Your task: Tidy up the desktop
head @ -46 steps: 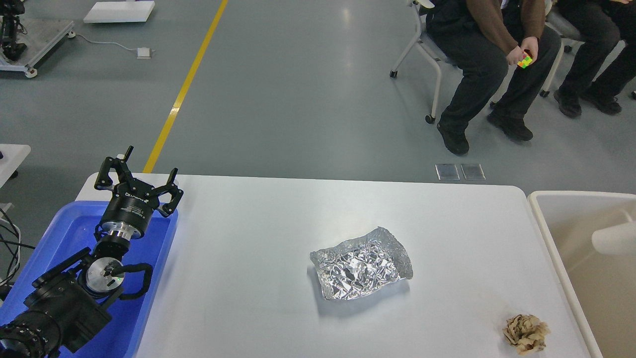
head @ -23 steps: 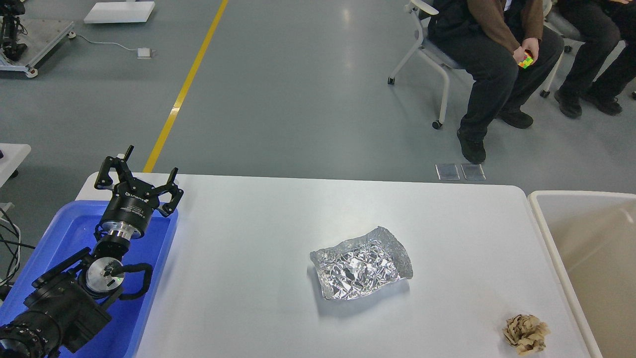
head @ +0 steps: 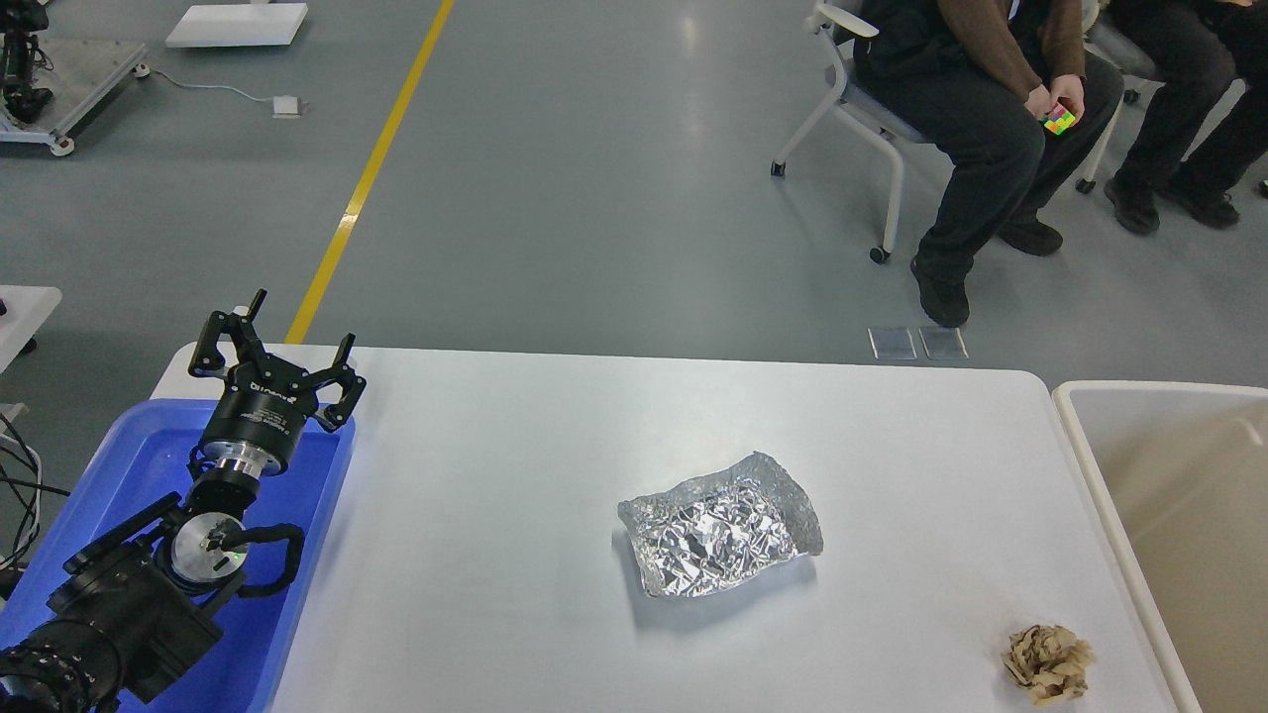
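The white desktop [head: 515, 465] fills the lower middle of the head view. A crumpled sheet of silver foil [head: 720, 536] lies on it right of centre. A crumpled brown paper ball [head: 1046, 663] lies near its front right corner. My left gripper [head: 282, 342] is open and empty, held above the far end of the blue tray [head: 149, 446] at the desktop's left edge, far from both items. My right gripper is out of view.
A beige-white bin [head: 1179, 515] stands against the desktop's right edge. People sit on wheeled chairs [head: 872, 119] on the grey floor beyond the table. A yellow floor line [head: 367, 178] runs away at the back left.
A whitish object seen over the bin one second ago is gone. The seated person has shifted legs and chair. My left arm, the foil and the paper ball have not moved.
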